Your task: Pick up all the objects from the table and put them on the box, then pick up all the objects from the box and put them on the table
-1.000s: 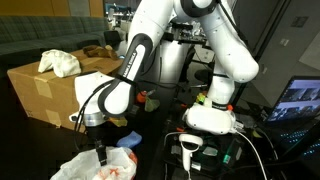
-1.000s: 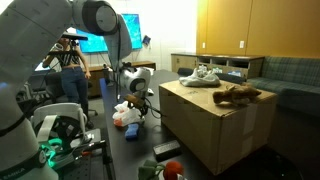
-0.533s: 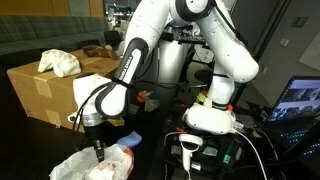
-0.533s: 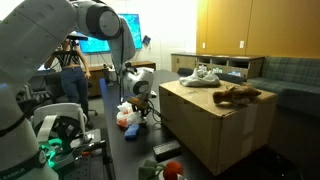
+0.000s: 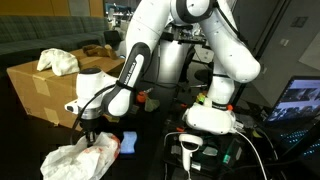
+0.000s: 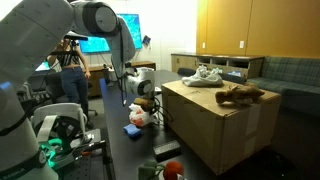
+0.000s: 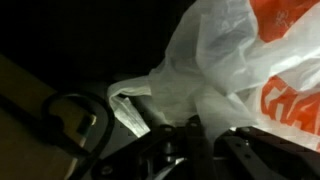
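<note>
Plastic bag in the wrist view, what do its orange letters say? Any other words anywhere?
On the white plastic bag: big orange-red letters, cut off and blurred, not readable.
On the lit screen: too small to read.
On the blue monitor: too small to read.
On the box: no readable print.

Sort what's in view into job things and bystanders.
Job: white plastic bag with red print, held in the shut gripper; blue square pad; cream-white cloth and brown lump on the brown cardboard box; black table.
Bystanders: white VR controller; grey-green couch.

Exterior views face box (image 5: 40,88) (image 6: 215,125) from different sides; wrist view hugs bag (image 7: 225,75).
</note>
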